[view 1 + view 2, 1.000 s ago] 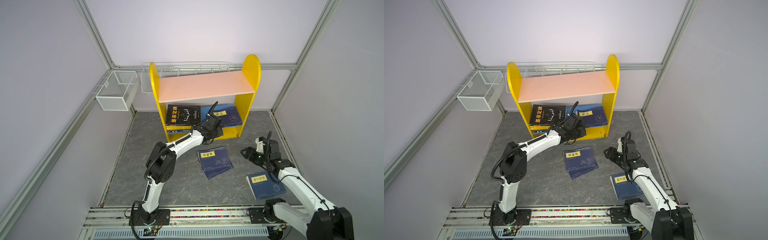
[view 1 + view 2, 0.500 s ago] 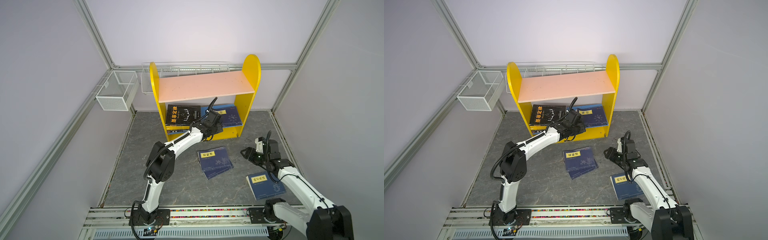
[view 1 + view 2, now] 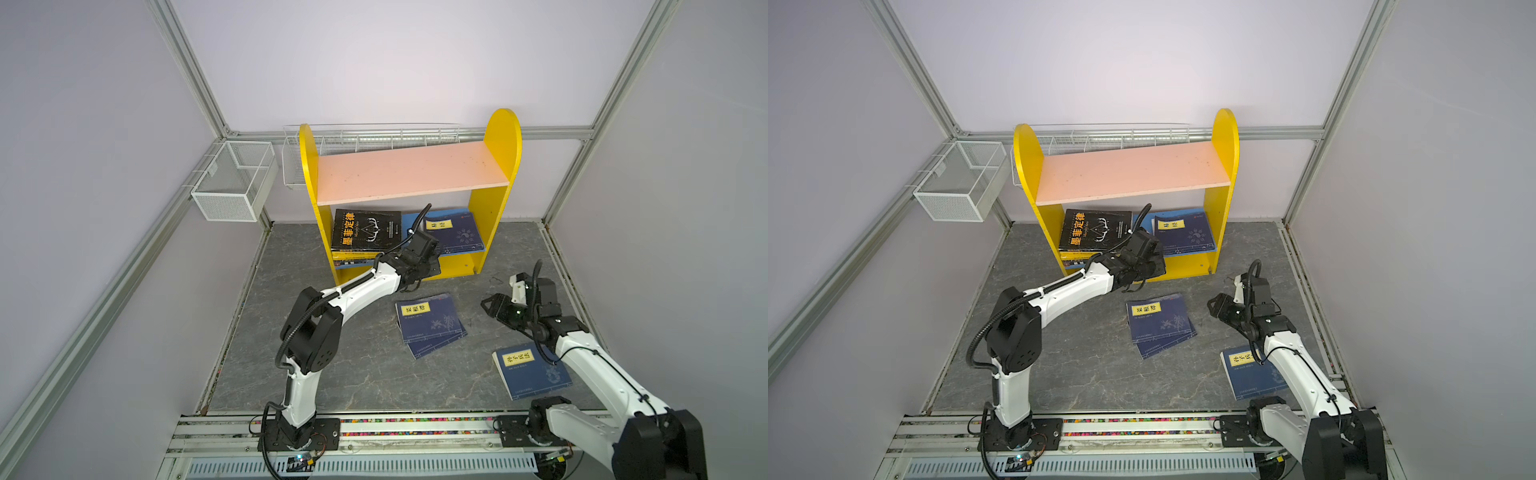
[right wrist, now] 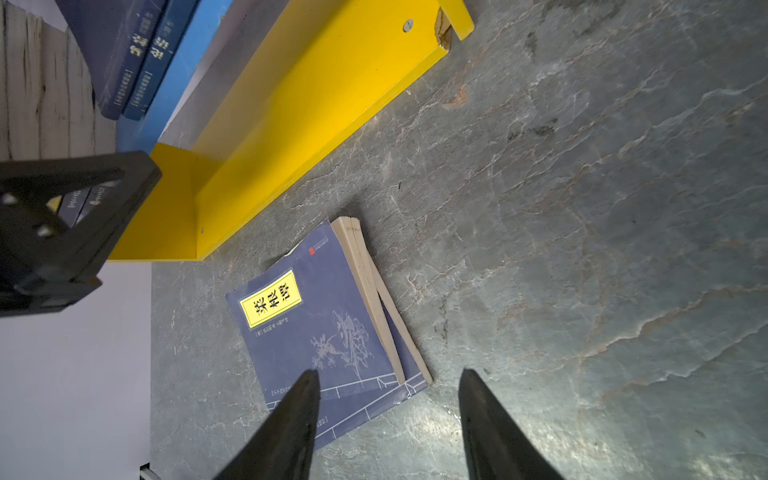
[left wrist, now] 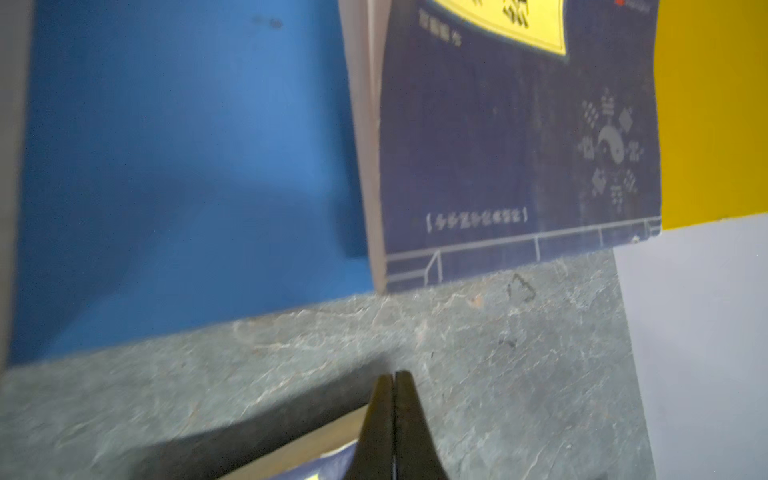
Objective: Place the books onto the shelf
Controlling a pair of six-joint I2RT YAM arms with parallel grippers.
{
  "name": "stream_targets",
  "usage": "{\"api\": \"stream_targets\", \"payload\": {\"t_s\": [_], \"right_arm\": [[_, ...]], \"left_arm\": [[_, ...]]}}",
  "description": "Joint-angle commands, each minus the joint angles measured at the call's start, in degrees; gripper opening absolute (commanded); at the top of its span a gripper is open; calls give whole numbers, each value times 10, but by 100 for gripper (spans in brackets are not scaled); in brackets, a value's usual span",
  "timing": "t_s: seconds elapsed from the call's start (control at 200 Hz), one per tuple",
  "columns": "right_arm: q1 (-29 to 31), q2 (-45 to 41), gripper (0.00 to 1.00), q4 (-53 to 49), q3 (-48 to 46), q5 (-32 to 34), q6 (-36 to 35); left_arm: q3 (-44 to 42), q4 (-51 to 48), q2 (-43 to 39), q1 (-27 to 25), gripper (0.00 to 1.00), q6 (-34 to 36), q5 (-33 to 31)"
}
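Observation:
The shelf (image 3: 503,137) (image 3: 1225,137) stands at the back, with a pink upper board (image 3: 411,170) and a blue lower board (image 5: 166,166). On the lower board lie a black book (image 3: 365,228) on a small stack and navy books (image 3: 457,232) (image 5: 498,145). Two stacked navy books (image 3: 430,322) (image 3: 1160,324) (image 4: 316,328) lie mid-floor. Another navy book (image 3: 528,370) (image 3: 1246,370) lies beside my right arm. My left gripper (image 3: 430,266) (image 3: 1152,266) (image 5: 394,374) is shut and holds nothing, just in front of the lower board. My right gripper (image 3: 488,305) (image 3: 1214,303) (image 4: 388,374) is open, right of the floor stack.
A white wire mesh basket (image 3: 232,183) hangs on the left wall rail. A long wire basket (image 3: 370,137) sits behind the shelf. Walls with aluminium frame posts close in the grey stone-patterned floor (image 3: 365,374) on three sides.
My left gripper has shifted slightly in front of the lower board, staying shut. The right arm and the books have not moved.

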Motion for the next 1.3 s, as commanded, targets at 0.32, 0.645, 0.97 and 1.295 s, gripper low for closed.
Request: {"api": "stream_targets", "payload": {"t_s": [0.32, 0.645, 0.97, 1.295], "right_arm": [[83, 93, 57, -13, 23, -42, -72], [114, 172, 57, -16, 33, -38, -74], [121, 201, 55, -6, 37, -60, -91], [141, 211, 55, -5, 50, -51, -92]], "left_arm": [[-248, -20, -146, -23, 0, -5, -75], [-254, -40, -106, -23, 0, -35, -80], [-255, -45, -91, -23, 0, -38, -81], [-246, -50, -78, -23, 0, -36, -75]]}}
